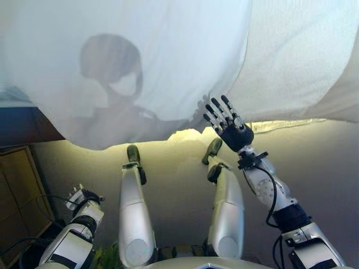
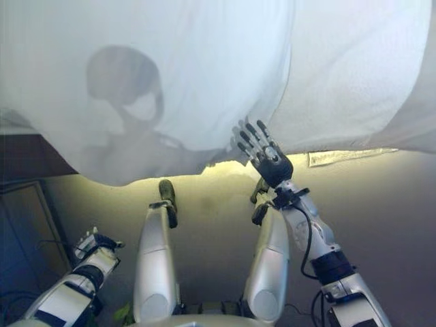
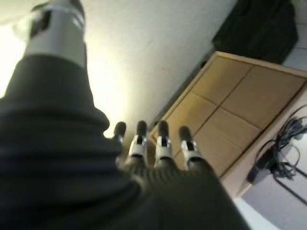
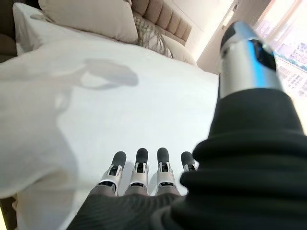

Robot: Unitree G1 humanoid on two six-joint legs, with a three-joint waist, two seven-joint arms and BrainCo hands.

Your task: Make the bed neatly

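Note:
A thin white sheet (image 1: 168, 61) hangs over the bed's edge across the upper part of the eye views, and its lower hem ends above the floor. A thicker white cover (image 1: 303, 56) lies beside it on the right. My right hand (image 1: 230, 122) is raised at the sheet's hanging hem, open with straight fingers; I cannot tell whether it touches the cloth. In the right wrist view its fingers (image 4: 139, 170) point across the white bed top (image 4: 158, 96) toward the pillows (image 4: 86, 17). My left hand (image 1: 81, 197) hangs low at the lower left, open and holding nothing (image 3: 160, 158).
A wooden bedside cabinet (image 1: 17, 190) stands by my left hand, also seen as the cabinet (image 3: 225, 120) in the left wrist view. A beige tufted headboard (image 4: 165, 24) backs the pillows. A dark bundle (image 3: 259, 28) lies beyond the cabinet. Beige floor (image 1: 179, 162) runs below the hem.

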